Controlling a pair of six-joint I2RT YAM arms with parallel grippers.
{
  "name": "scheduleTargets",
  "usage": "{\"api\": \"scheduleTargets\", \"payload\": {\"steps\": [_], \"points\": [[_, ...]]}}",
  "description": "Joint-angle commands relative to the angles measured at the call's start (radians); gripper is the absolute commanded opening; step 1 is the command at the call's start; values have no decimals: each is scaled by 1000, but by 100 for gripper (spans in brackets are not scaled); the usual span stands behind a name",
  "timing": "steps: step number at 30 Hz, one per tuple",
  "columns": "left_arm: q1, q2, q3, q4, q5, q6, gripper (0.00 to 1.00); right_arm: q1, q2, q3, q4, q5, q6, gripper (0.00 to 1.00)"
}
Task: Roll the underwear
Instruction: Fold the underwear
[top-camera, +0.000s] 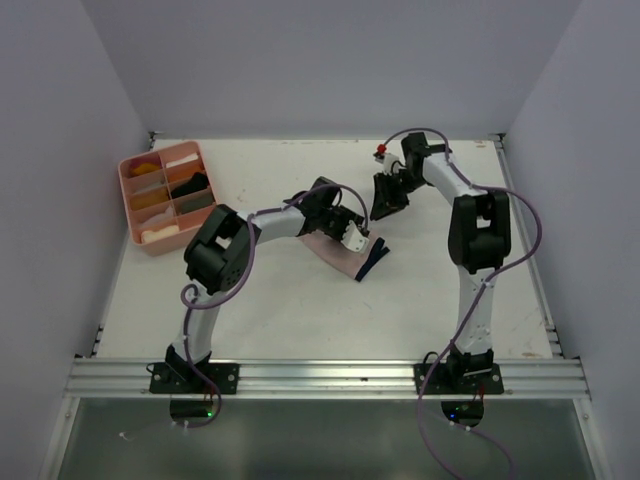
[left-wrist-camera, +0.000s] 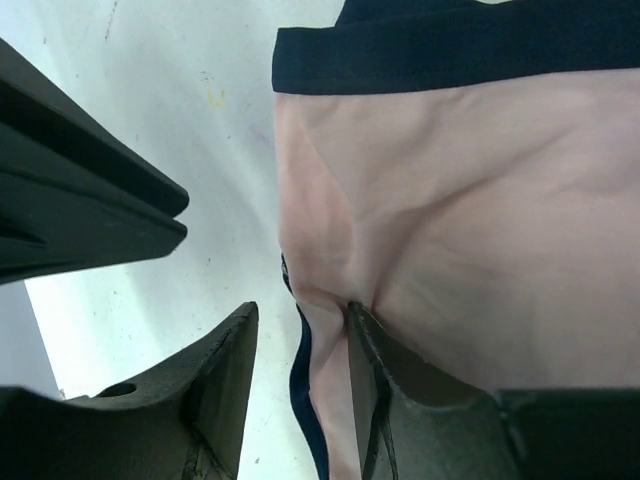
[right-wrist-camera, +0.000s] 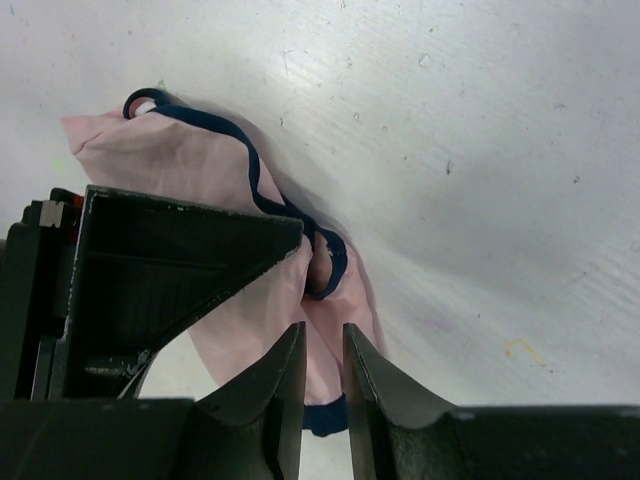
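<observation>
The pale pink underwear (top-camera: 340, 255) lies on the white desk (top-camera: 300, 320) near its centre, between the two arms and well apart from the pink compartment tray (top-camera: 130, 205). The tray stands at the far left of the desk with small items of various colours in its compartments. The garment is rumpled and partly folded, and its thin dark edging (top-camera: 375, 258) shows along the side nearest the right arm. The left hand (top-camera: 355, 238) is positioned on the garment from the left. In the left wrist view its fingers are seen set clearly apart: one finger (left-wrist-camera: 400, 400) is pressed against a crease in the pink cloth, the other finger (left-wrist-camera: 220, 390) stands over bare desk, and a strip of the dark edging lies in the gap between them. Nothing is clamped by this hand. A broad dark band (left-wrist-camera: 450, 55) of the garment runs across the top of that view. The right hand (top-camera: 385, 205) is held at the far right end of the garment, pointing down at the desk. In the right wrist view its fingers (right-wrist-camera: 285, 400) are parted by a narrow gap only, through which pink cloth and a piece of the dark edging are seen on the desk beneath. The dark body of the left hand covers the near left part of the garment in that view.
</observation>
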Motion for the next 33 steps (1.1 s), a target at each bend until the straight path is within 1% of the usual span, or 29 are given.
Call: {"api": "scheduleTargets", "payload": {"steps": [1, 3, 6, 8, 9, 11, 12, 13, 14, 15, 16, 17, 18, 19, 20, 21, 22, 23, 24, 25, 26, 27, 28, 32, 33], "points": [[-8, -5, 13, 44, -20, -57, 48, -7, -113, -20, -56, -76, -1, 24], [-8, -31, 13, 51, -18, -65, 50, -5, -135, -40, -51, -119, 0, 24], [-10, -123, -4, 75, -21, -129, 52, -5, -190, -69, -21, -165, 12, 24], [-10, -203, -7, 58, -40, -152, 53, -3, -202, -75, 1, -182, 43, 24], [-10, -232, -18, 58, -53, -171, 54, -3, -205, -76, 6, -218, 51, 24], [-7, -307, -17, 23, -98, -235, 54, 9, -204, -83, 6, -234, 60, 25], [-2, -329, -11, -26, -107, -302, 55, 15, -204, -89, 4, -254, 52, 25], [15, -361, 5, -58, -112, -345, 59, 30, -210, -111, 21, -259, 49, 25], [27, -371, 20, -95, -109, -385, 60, 39, -215, -128, 39, -269, 61, 25], [42, -377, 32, -154, -103, -496, 61, 56, -218, -145, 52, -285, 63, 25], [83, -378, 75, -194, -80, -554, 64, 64, -218, -176, 73, -286, 63, 25], [111, -372, 100, -239, 21, -611, 66, 72, -218, -191, 82, -294, 65, 25], [140, -365, 121, -305, 69, -739, 68, 82, -215, -208, 93, -300, 62, 25], [191, -346, 138, -322, 109, -801, 69, 81, -210, -242, 102, -303, 59, 25], [209, -337, 141, -345, 203, -845, 69, 82, -195, -259, 108, -306, 55, 25], [223, -332, 137, -373, 253, -911, 69, 81, -186, -273, 108, -305, 45, 24], [242, -331, 120, -361, 297, -947, 71, 79, -180, -297, 113, -299, 37, 24], [243, -335, 62, -333, 360, -985, 71, 78, -169, -308, 118, -288, 19, 24], [243, -341, 31, -252, 388, -1067, 71, 76, -164, -319, 119, -277, 6, 24], [243, -348, -2, -198, 437, -1115, 72, 76, -160, -337, 119, -270, -12, 24], [243, -342, -50, -160, 451, -1152, 72, 73, -153, -346, 119, -273, -20, 24], [243, -335, -67, -84, 463, -1218, 72, 70, -147, -356, 119, -271, -26, 24], [243, -311, -84, -49, 483, -1247, 71, 70, -144, -369, 119, -268, -35, 23], [248, -207, -104, 67, 499, -1364, 70, 69, -121, -391, 116, -262, -60, 23], [256, -181, -103, 146, 497, -1452, 70, 67, -111, -398, 116, -260, -61, 23]]}}
